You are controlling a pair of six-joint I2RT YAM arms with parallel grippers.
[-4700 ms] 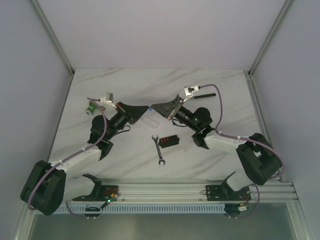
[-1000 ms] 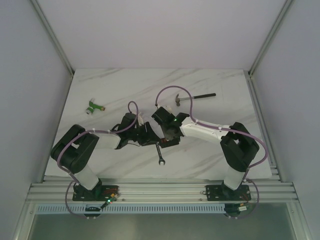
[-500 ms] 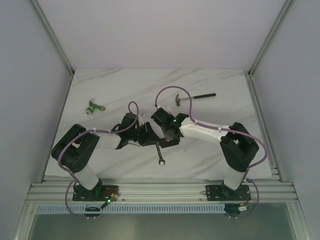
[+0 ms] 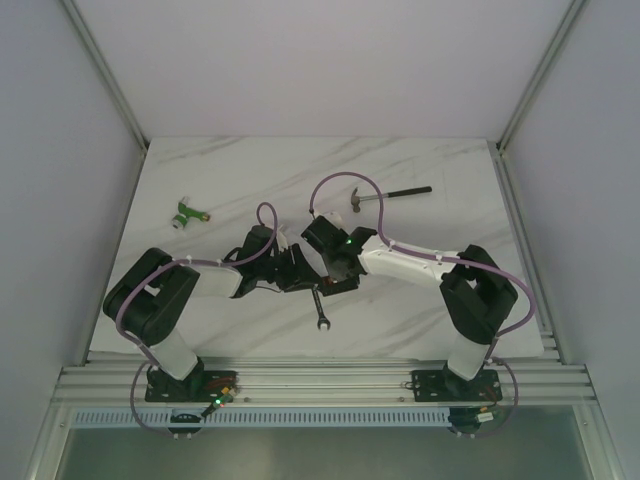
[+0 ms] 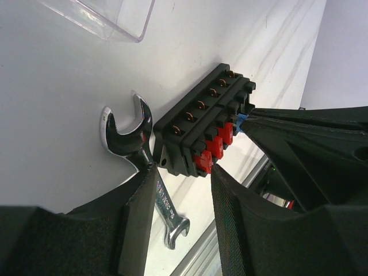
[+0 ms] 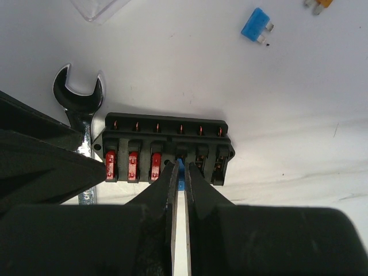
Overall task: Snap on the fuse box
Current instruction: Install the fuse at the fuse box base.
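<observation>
A white marble-patterned worktop (image 4: 250,165) with grey veins sits inside plain pale lavender walls (image 4: 320,60). Aluminium posts (image 4: 105,72) rise at its far corners, and an aluminium rail (image 4: 320,378) runs along its near edge.

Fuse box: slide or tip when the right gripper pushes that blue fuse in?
Probably light, stiff plastic, so the fuse box may skate on the smooth table. It lies flat and low; tipping seems unlikely. The left gripper at its end should brace it.
</observation>
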